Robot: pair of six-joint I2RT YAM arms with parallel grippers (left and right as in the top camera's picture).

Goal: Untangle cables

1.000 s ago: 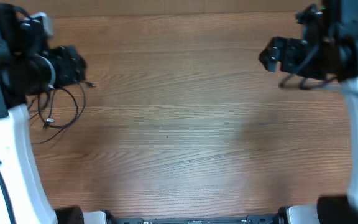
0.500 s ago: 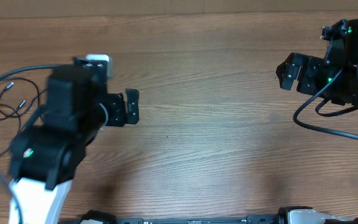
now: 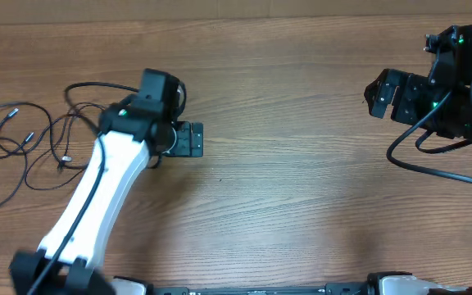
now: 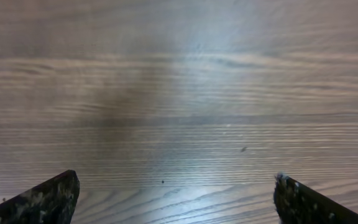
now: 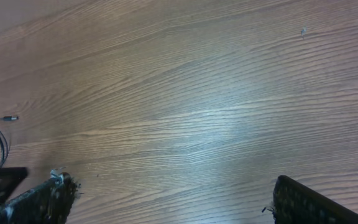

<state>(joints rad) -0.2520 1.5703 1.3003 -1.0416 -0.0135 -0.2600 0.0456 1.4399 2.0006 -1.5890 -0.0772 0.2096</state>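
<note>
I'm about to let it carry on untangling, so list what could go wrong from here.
1. The left arm crosses above the cables; pulling back low could snag a loop and tighten the tangle.
2. The left fingers are open over bare wood beyond the cables, and the left wrist view shows almost only wood, so a grasp from here would likely miss.
3. Cable loops run off the overhead view's left edge; a tug might drag unseen parts.

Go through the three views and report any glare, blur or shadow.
Overhead: the left arm motion-blurred, a soft shadow on the wood beside it, the cables crisp on the table. Left wrist: pale sheen across the upper wood, a dim patch at left; the left gripper shows dark, soft fingertips. Right wrist: a bright glare streak mid-frame; the right gripper has blurry fingertips.
</note>
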